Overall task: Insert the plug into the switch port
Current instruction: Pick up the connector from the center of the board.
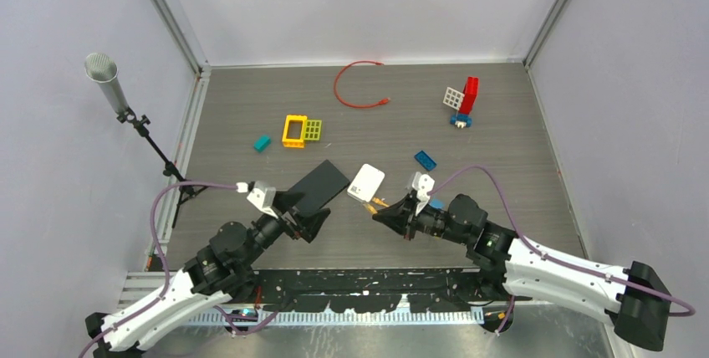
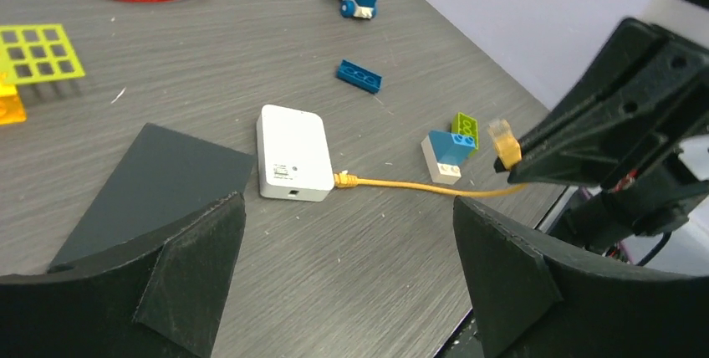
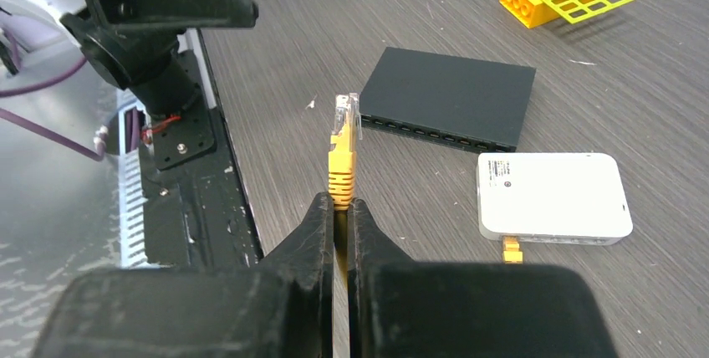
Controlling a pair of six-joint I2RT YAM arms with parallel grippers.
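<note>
1. Plug (image 3: 343,136) pinched by its yellow boot in the right gripper (image 3: 341,203), jaws pressed tight on it, clear tip pointing away from the wrist, lifted off the bench (image 1: 251,99).
2. Switch (image 3: 451,94): a flat black box lying on the bench just beyond the plug, its row of ports (image 3: 443,130) along the edge facing the right wrist. Just beside it, a white box (image 3: 552,195) with the far end of the yellow cable (image 2: 401,183) already seated.
3. Left gripper (image 2: 347,241) spread wide, holding nothing, hovering well above the bench near the switch.
4. Lower the plug to port height, then level it with the bench and square it to the port row before moving in. Latch-tab side against port orientation: too small to tell, so check first.
5. Pick one port and advance straight and slowly, without sideways wobble. Grip well back on the boot, so probably enough free tip to seat fully.
6. Likely risk: the light switch sliding away under the push. Probably worth bracing its far edge with the left gripper.
7. Mind the cable slack, to avoid dragging the white box.
</note>
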